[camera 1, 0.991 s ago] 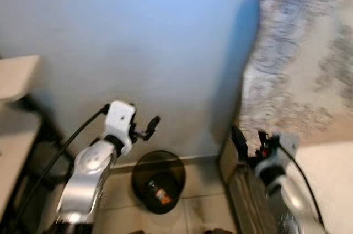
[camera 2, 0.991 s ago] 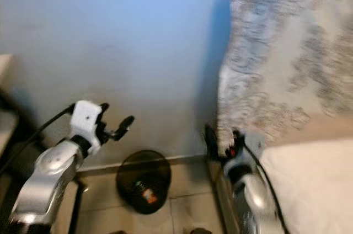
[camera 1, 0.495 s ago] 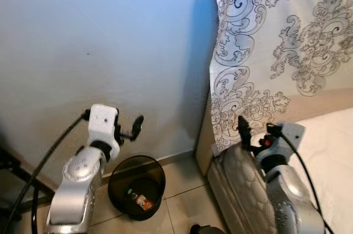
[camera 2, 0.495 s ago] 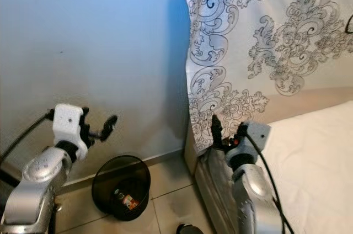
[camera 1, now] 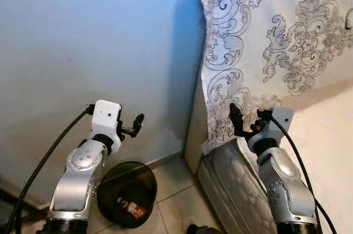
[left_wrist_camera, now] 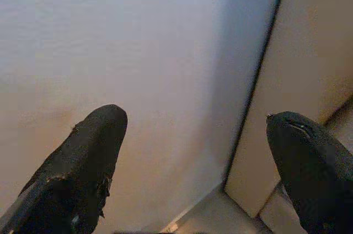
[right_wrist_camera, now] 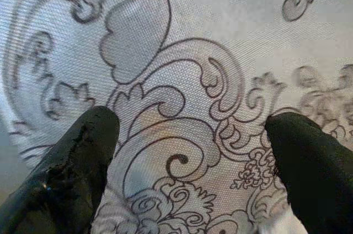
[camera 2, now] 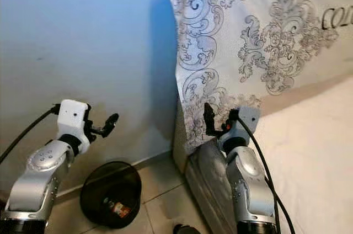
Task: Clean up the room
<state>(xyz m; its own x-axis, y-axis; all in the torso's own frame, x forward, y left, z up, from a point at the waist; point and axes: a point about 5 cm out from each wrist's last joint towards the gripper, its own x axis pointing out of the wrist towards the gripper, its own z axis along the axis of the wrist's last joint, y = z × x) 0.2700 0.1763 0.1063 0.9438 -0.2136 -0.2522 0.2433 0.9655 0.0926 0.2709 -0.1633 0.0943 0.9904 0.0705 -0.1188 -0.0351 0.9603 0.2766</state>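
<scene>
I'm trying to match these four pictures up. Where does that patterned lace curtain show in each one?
Left eye view: the patterned curtain hangs upper right, beside the pale wall.
Right eye view: the same, upper middle and right.
Left wrist view: not in it; the open left gripper faces the wall.
Right wrist view: close behind the open right gripper, scrollwork across the picture.
Shared landmark: the curtain's edge against the wall.

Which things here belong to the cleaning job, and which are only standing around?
For the job:
- black waste bin, litter inside
- left tool, open
- right tool, open

Only around:
- patterned cloth
- mattress
- wall
</scene>
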